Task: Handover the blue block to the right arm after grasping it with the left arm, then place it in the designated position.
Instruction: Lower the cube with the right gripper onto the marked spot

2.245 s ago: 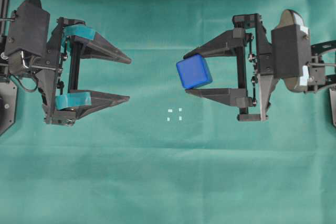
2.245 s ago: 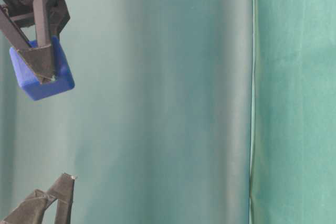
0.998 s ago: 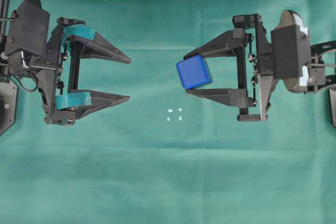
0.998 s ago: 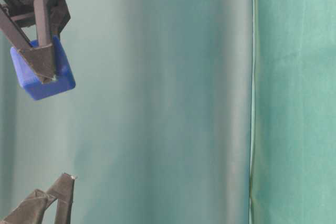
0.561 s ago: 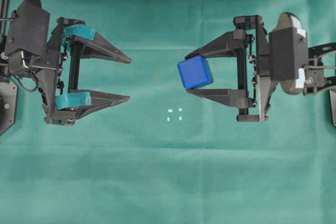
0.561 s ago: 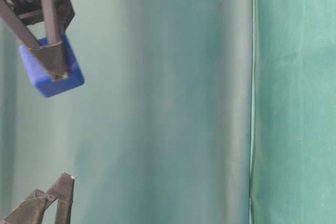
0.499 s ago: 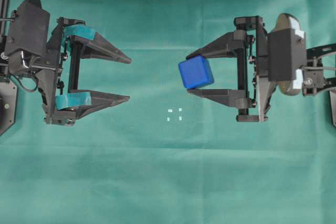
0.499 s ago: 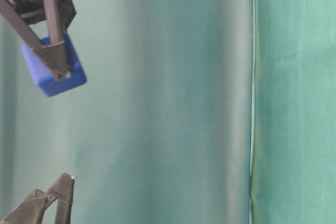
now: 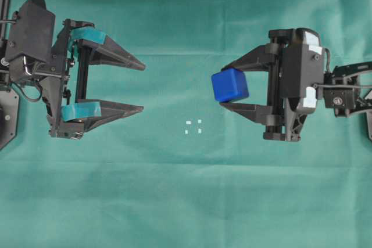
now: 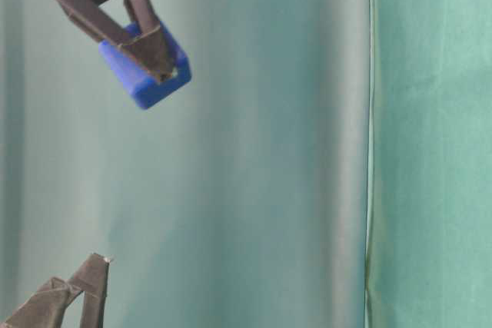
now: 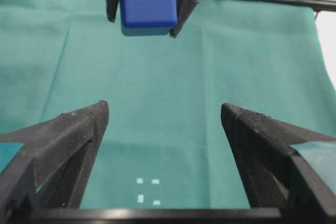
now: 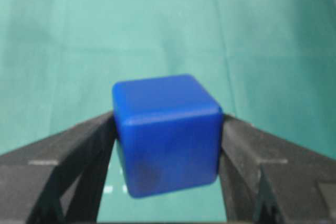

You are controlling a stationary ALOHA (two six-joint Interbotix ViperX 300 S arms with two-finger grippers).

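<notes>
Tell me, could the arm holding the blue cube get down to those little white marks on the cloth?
Probably yes. The right gripper holds the blue block above the green cloth, up and to the right of the white marks in the overhead view. Nothing lies between, and the open left gripper sits well aside.

The small bright blue cube with rounded edges (image 9: 230, 85) hangs clear of the green cloth, pinched on two opposite faces between the plain black fingers (image 9: 247, 63) of the right arm's gripper (image 9: 228, 85). It sits tilted. The designated position, four tiny white marks in a square (image 9: 193, 126), lies on the cloth nearby, uncovered.
</notes>
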